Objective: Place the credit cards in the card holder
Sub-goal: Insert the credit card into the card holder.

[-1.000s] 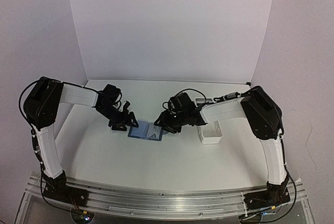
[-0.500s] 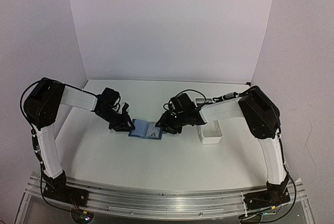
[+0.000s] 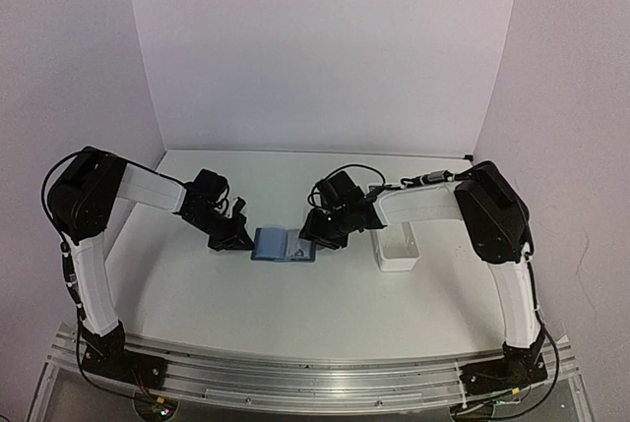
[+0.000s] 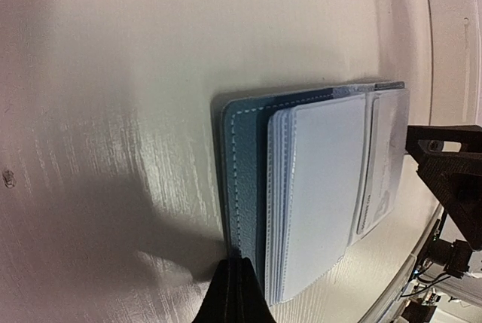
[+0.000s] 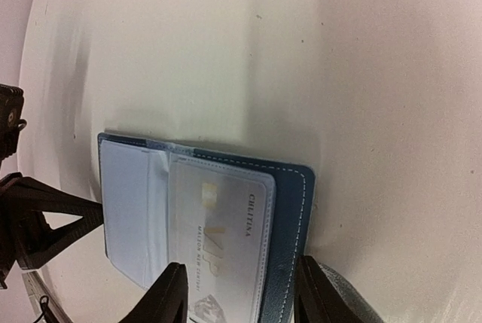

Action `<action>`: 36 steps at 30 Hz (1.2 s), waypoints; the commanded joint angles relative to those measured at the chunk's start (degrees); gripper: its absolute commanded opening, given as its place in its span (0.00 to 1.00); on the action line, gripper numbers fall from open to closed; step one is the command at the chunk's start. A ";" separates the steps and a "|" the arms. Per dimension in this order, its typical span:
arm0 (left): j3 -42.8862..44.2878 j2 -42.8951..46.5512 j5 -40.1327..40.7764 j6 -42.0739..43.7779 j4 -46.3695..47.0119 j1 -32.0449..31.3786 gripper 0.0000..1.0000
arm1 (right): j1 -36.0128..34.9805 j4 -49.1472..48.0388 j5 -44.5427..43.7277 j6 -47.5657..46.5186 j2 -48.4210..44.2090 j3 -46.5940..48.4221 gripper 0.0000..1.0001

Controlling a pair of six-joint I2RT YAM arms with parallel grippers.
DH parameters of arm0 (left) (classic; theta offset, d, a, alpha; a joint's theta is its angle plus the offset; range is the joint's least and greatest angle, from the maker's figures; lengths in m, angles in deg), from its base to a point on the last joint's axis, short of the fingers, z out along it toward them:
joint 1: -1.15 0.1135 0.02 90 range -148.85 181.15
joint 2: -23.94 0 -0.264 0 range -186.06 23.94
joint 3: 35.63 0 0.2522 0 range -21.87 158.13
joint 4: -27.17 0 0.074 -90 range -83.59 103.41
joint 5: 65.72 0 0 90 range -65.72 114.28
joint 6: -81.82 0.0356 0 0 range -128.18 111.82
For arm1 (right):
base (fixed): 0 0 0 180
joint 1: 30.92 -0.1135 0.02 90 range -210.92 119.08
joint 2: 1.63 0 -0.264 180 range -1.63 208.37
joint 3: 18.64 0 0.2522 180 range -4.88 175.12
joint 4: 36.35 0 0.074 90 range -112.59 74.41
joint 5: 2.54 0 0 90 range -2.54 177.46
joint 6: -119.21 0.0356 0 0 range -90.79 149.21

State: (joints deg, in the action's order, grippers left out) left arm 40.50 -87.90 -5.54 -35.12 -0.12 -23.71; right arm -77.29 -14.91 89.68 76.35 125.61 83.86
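Observation:
The card holder [image 3: 283, 244] is a blue wallet lying open on the table between both grippers. Its clear sleeves [image 4: 320, 187] fan out over the blue cover [image 4: 245, 172]. One credit card [image 5: 226, 240], pale with gold lettering, sits inside the clear sleeve on the right half, also seen as the card [image 4: 385, 157] in the left wrist view. My left gripper [image 4: 235, 274] is shut, its tips touching the cover's left edge with nothing visible between them. My right gripper [image 5: 237, 293] is open and straddles the right half, one finger over the sleeve, the other beside the cover's outer edge.
A long white tray [image 3: 397, 245] stands just right of the right gripper, also seen as the tray [image 4: 452, 44] from the left wrist. White walls enclose the table at the back and both sides.
My left gripper's jaws have closed at the wallet's left edge. The wallet has shifted slightly to the right. The right gripper has barely moved.

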 commanded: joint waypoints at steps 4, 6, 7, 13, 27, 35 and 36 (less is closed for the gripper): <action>-1.36 -2.32 1.70 0.90 -1.67 -0.97 0.00 | -0.87 2.91 -3.19 -3.90 -3.98 4.80 0.45; -1.29 -2.33 1.85 1.00 -1.67 -0.97 0.00 | -0.87 2.86 -2.67 -2.60 -3.37 4.00 0.45; -1.29 -2.33 1.91 1.03 -1.67 -0.98 0.00 | -0.86 2.86 -1.98 -2.12 -3.09 3.91 0.45; -1.29 -2.26 2.05 1.10 -1.59 -0.99 0.00 | -1.23 5.18 -7.63 -2.62 -3.96 4.54 0.50; -1.33 -2.20 2.13 1.45 -1.02 -1.20 0.00 | -1.93 6.82 -3.98 -3.03 1.26 7.22 0.47; -1.53 -1.83 2.23 1.28 -1.32 -1.24 0.00 | -1.93 6.79 -2.73 -2.97 3.26 7.65 0.48; -1.49 -1.86 2.22 1.29 -1.32 -1.24 0.00 | -1.94 6.80 -2.79 -3.17 3.18 7.54 0.48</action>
State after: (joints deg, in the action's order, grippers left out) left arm 40.35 -88.00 -5.57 -34.75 0.54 -24.58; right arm -78.86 -8.33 85.93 72.80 128.39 90.13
